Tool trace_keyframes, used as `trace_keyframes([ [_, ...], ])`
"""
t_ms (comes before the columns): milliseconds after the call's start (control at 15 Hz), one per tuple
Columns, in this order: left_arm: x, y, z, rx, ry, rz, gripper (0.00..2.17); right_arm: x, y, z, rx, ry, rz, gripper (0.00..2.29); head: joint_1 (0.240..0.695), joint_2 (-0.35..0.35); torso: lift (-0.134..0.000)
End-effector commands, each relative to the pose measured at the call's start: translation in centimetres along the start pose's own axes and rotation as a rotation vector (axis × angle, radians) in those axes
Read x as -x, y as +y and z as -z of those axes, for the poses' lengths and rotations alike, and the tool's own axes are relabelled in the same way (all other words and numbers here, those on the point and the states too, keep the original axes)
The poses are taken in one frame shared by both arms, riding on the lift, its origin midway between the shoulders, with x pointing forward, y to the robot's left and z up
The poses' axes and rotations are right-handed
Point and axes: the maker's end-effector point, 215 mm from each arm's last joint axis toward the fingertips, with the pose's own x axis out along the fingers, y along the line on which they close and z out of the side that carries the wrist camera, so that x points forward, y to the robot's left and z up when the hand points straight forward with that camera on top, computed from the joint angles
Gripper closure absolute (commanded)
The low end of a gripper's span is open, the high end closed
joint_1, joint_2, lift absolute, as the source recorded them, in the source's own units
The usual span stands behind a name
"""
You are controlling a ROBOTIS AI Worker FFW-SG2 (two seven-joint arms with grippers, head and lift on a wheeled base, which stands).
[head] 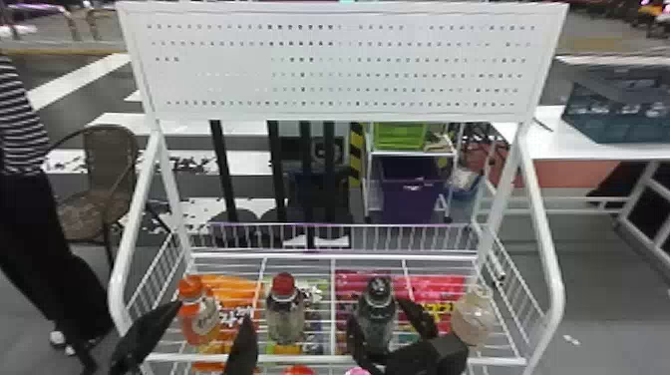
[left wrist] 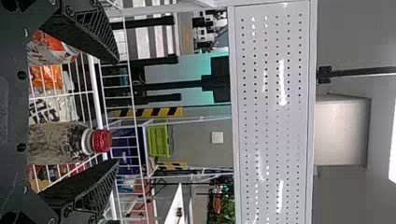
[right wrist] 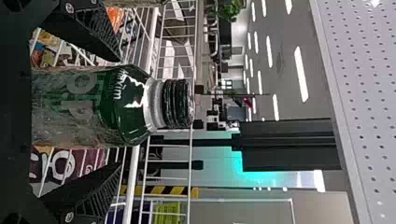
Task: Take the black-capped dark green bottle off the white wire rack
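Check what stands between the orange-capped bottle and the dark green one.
Head view: the red-capped bottle, one finger of the left gripper beside it.

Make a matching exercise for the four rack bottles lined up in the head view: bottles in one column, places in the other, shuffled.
Bottles:
1. Orange-capped bottle
2. Red-capped bottle
3. Black-capped bottle
4. Pale bottle

Places in the head view's row:
A. Inside the open right gripper, not gripped
B. Far right end
C. Far left end
D. Second from the left

Pairs: 1-C, 2-D, 3-A, 4-B
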Motion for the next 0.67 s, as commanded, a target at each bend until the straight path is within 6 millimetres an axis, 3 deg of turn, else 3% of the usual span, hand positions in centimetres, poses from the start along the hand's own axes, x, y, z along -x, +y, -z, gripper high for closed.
trace_keyframes([
  [0,0.2,0.1,-0.3,0.001,-0.012,-0.002,0.14,-1.2,0.5,0.6,-0.02,0.031,-0.025,0.11,0.499,0.0,0.0],
  [133,0.2,0.2,-0.1,0.004,-0.009,-0.008,0.14,-1.6,1.2,1.0,-0.022,0.057,-0.04,0.35,0.499,0.0,0.0],
  [267,0.2,0.0,-0.2,0.008,-0.011,-0.007,0.14,-1.0,1.7,2.1,-0.014,0.091,-0.04,1.23,0.499,0.0,0.0],
  [333,0.2,0.0,-0.5,0.011,-0.017,-0.006,0.14,-1.2,1.7,0.4,-0.007,0.068,-0.028,1.47,0.499,0.0,0.0],
  [467,0.2,-0.2,-0.6,0.012,-0.018,-0.004,0.14,-0.3,1.1,0.7,-0.01,0.101,-0.006,1.49,0.499,0.0,0.0],
  [600,0.5,-0.4,-0.7,0.016,-0.02,-0.001,0.14,1.0,0.8,-0.5,-0.009,0.106,0.0,1.49,0.499,0.0,0.0],
])
